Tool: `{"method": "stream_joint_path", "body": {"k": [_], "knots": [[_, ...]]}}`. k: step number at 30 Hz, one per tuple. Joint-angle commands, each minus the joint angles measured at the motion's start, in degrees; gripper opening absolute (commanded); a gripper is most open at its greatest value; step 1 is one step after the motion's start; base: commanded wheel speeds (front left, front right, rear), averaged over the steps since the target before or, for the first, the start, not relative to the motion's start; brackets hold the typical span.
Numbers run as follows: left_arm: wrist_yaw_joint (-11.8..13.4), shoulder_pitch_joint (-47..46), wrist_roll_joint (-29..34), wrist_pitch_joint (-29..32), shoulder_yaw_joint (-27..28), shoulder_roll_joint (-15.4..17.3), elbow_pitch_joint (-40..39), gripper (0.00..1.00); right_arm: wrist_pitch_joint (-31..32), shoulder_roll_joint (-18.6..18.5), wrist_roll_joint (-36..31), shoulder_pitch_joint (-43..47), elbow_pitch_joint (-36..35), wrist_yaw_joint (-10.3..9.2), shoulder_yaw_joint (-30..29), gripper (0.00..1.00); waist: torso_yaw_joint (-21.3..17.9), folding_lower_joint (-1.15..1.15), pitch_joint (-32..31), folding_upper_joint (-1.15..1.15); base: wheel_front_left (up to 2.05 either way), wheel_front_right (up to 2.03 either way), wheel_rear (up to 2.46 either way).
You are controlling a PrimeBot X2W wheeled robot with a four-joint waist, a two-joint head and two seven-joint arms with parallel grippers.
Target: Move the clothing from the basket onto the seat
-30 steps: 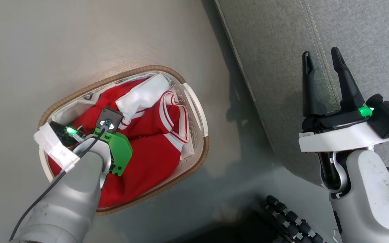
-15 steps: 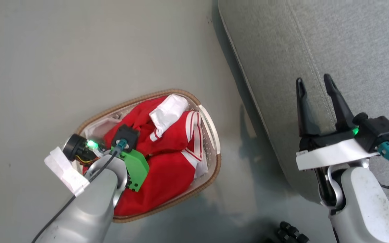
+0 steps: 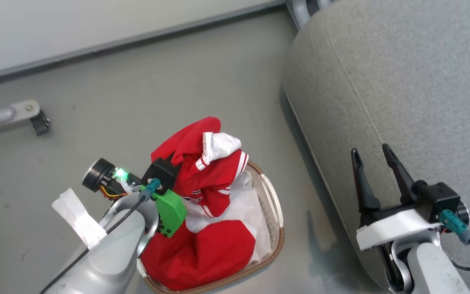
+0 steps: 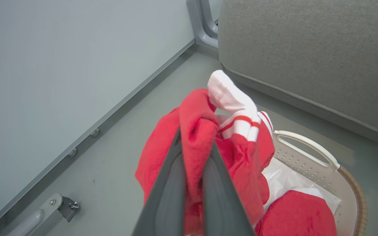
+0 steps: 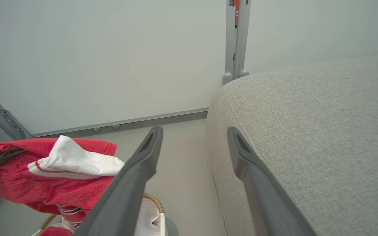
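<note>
The left end effector (image 4: pixel 195 137) is clamped tight on a bunch of the red clothing (image 3: pixel 208 175), holding it above the basket (image 3: pixel 275 228), where more red cloth lies. The right end effector (image 3: pixel 370 149) hangs spread apart and empty by the seat (image 3: pixel 402 81).

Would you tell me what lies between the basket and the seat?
Bare grey floor separates the basket from the seat, as the head view shows.
</note>
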Motion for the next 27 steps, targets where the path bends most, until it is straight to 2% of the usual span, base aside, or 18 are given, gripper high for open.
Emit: {"method": "stream_joint_path", "body": {"k": [1, 9, 19, 27], "knots": [[-0.4, -0.83, 0.46, 0.44, -0.45, 0.89, -1.14, 0.0, -0.28, -0.23, -0.45, 1.54, 0.33, -0.04, -0.03, 1.0, 3.56, 0.0, -7.66, 0.0, 0.0, 0.0, 0.0], [-1.59, -6.33, 0.79, 6.2, -2.01, 4.69, -9.92, 0.0, -0.28, -0.22, -1.5, 4.22, 0.9, -0.04, 0.17, 1.0, 5.21, 0.0, -12.3, 0.0, 0.0, 0.0, 0.0], [-2.11, -14.21, -0.87, 14.59, -2.69, 10.11, -22.4, 0.0, -0.28, -0.23, -1.74, 4.7, 1.06, -0.04, 2.11, 1.0, 5.28, 0.0, -14.43, 0.0, 0.0, 0.0, 0.0], [-2.25, -18.67, -2.7, 18.31, -3.84, 12.25, -27.72, 0.0, -0.28, -0.21, -2.06, 4.22, 1.02, -0.04, 3.62, 1.0, 5.28, 0.0, -15.05, 0.0, 0.0, 0.0, 0.0]]}}
